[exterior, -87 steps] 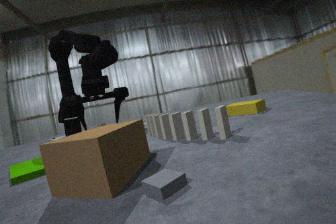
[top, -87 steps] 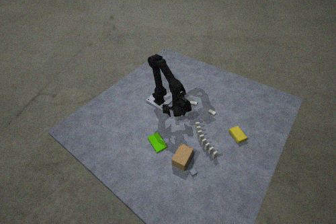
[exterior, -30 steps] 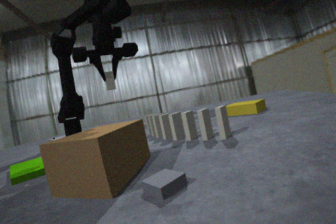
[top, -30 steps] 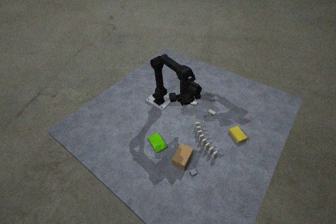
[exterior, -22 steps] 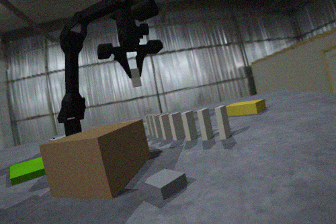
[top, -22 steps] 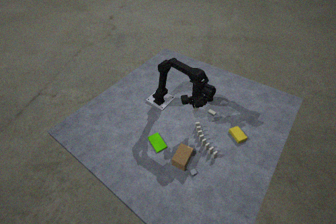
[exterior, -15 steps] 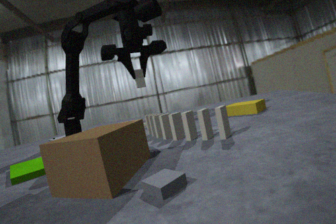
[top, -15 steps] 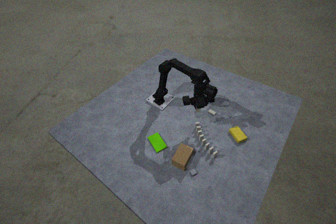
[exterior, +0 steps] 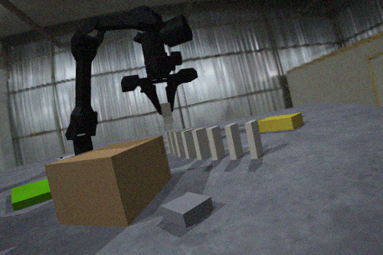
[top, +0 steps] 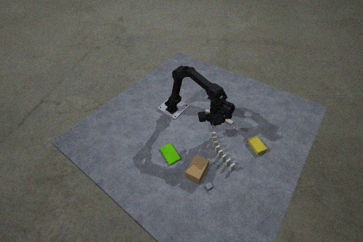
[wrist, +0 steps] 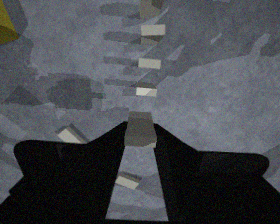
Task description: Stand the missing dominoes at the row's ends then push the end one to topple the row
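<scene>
Dominoes (top: 220,152) (exterior: 216,142) (wrist: 149,63) stand in a row near the brown box (top: 197,169) (exterior: 103,182). The wrist view reveals two loose ones lying down, hidden in the exterior view. Fingers pointing down, the gripper (top: 213,125) (exterior: 165,111) (wrist: 140,126) pinches another domino (exterior: 166,114) (wrist: 140,130) above the row's arm-side end.

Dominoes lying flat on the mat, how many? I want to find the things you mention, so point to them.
2: a flat domino (top: 229,121) (wrist: 69,135) nearer the yellow block (top: 257,145) (exterior: 280,122) (wrist: 7,26), another flat domino (top: 207,111) (wrist: 128,181) nearer the base plate (top: 175,115) (exterior: 66,158). The arm (top: 200,79) (exterior: 83,76) may hide more.
</scene>
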`<state>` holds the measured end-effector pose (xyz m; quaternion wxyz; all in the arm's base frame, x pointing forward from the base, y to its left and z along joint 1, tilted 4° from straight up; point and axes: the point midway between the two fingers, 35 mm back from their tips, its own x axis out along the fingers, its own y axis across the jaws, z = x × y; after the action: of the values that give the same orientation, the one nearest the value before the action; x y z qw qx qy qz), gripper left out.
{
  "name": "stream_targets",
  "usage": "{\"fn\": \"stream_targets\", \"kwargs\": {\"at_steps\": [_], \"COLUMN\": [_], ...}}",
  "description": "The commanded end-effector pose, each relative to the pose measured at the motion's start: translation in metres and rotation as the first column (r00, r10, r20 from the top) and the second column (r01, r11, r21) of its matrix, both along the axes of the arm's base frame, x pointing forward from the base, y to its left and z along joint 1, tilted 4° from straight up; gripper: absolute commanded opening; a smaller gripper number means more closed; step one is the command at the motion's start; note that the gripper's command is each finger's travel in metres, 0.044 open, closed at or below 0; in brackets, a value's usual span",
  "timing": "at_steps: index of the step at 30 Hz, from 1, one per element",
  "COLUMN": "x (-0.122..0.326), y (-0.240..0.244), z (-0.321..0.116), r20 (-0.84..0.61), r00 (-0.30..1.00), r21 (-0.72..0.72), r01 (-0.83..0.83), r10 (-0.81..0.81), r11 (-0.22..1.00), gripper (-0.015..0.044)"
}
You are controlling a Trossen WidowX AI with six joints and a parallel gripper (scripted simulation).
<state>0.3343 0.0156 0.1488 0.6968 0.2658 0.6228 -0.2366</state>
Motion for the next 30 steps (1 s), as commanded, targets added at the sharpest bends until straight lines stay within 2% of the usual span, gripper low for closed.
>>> {"fn": "stream_targets", "kwargs": {"at_steps": [1,12,24,30], "x": [0.001,-0.002,-0.002,-0.002], "y": [0.0,0.0,0.0,0.0], "z": [-0.019,-0.062,-0.063,-0.063], "r20": [-0.009,-0.01,-0.01,-0.01], "r00": [1.0,1.0,1.0,1.0], "r21": [0.002,0.002,0.002,0.002], "r01": [0.004,0.004,0.004,0.004], "r10": [-0.004,-0.004,-0.004,-0.004], "r11": [1.0,1.0,1.0,1.0], "gripper": [0.0107,0.0107,0.0107,0.0265]}}
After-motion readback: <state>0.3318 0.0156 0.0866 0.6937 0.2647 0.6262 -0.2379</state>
